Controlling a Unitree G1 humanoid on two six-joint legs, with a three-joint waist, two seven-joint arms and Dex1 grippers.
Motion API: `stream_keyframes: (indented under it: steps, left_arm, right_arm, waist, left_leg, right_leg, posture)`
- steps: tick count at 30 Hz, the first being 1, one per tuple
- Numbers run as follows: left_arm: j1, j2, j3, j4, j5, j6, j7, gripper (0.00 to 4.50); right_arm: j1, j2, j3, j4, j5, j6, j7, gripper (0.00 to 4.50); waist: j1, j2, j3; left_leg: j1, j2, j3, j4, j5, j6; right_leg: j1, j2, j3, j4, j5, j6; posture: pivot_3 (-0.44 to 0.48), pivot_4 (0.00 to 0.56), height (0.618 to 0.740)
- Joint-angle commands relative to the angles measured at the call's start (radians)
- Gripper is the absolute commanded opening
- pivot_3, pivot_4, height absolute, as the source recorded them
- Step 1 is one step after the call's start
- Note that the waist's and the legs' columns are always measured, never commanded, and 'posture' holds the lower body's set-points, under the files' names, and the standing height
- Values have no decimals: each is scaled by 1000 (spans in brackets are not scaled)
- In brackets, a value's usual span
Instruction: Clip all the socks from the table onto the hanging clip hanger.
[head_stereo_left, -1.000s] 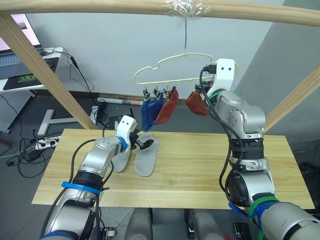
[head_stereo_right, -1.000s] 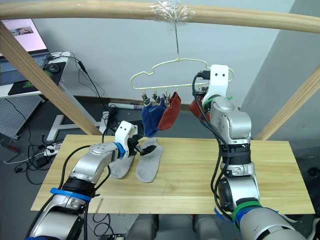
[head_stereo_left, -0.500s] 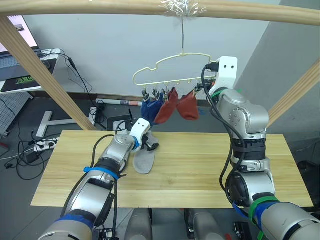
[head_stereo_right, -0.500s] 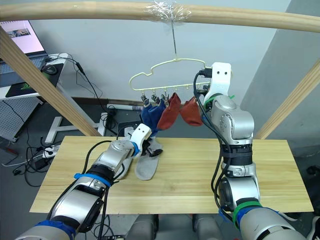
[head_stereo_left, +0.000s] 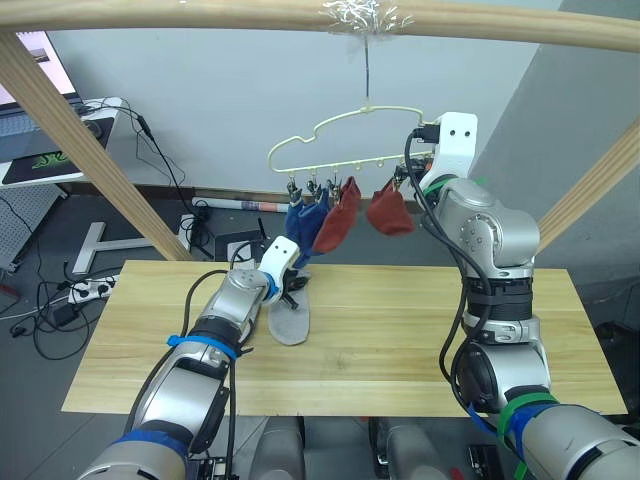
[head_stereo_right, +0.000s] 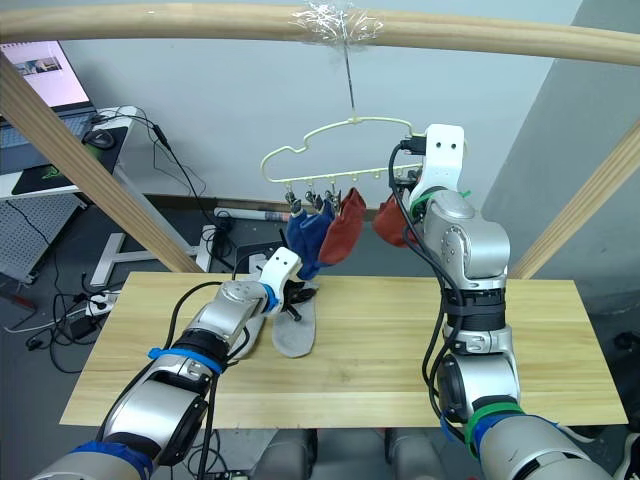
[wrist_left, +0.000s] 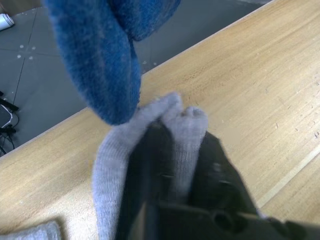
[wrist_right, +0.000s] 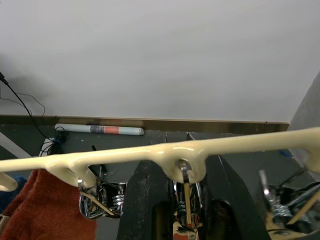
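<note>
left gripper (wrist_left: 175, 165) pinched low, right gripper (wrist_right: 182, 210) raised

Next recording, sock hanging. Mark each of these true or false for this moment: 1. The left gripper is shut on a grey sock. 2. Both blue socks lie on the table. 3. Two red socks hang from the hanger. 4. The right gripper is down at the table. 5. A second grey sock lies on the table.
1. True: the left gripper pinches the edge of a grey sock.
2. False: the blue socks hang clipped on the hanger.
3. True: two red socks hang beside the blue ones.
4. False: the right gripper is raised at the hanger's bar, its fingers either side of a clip.
5. True: the second grey sock lies on the table.
</note>
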Motion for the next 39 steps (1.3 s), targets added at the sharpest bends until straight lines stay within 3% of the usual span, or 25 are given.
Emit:
stream_keyframes:
  steps: [1,7,13,18,24,31,39]
  left_arm:
    - [47,-8,-21,17,18,43,-34,28]
    - [81,-22,-3,-103,-36,84,-116,28]
    - [116,-54,67,-389,-213,255,-252,28]
    - [76,-90,108,-525,-319,397,-256,28]
    - [24,-124,106,-613,-367,435,-246,28]
    - [-41,-169,109,-623,-381,426,-196,28]
    - [-146,-246,91,-467,-326,303,-119,28]
  right_arm:
    - [-16,0,-6,-50,2,0,-7,157]
    - [-16,1,-7,-49,4,0,-8,157]
    - [-19,13,-10,-58,14,14,-11,157]
    - [-19,42,-40,-68,39,34,-29,157]
    - [-30,74,-88,-84,67,70,-52,157]
    - [-52,104,-132,-103,101,118,-76,157]
    - [-73,118,-159,-118,123,154,-96,157]
  waist:
    - [0,0,0]
    - [0,0,0]
    - [0,0,0]
    - [-1,0,1]
    - [-1,0,1]
    - [-1,0,1]
    - [-1,0,1]
  left_leg:
    - [0,0,0,0,0,0]
    - [0,0,0,0,0,0]
    - [-1,0,0,0,0,0]
    - [-2,0,-2,0,0,0]
    - [-2,0,-2,0,0,0]
    - [-2,0,-1,0,0,0]
    - [-2,0,-1,0,0,0]
  right_leg:
    - [0,0,0,0,0,0]
    - [0,0,0,0,0,0]
    - [-1,0,0,0,0,0]
    - [-1,0,-1,0,0,0]
    - [-1,0,-1,-1,0,0]
    - [-1,0,-1,0,0,0]
    - [-1,0,-1,-1,0,0]
  posture:
    - [101,243,740]
    - [97,238,740]
    - [96,236,740]
    - [91,234,740]
    - [74,231,740]
    - [68,232,740]
    - [57,234,740]
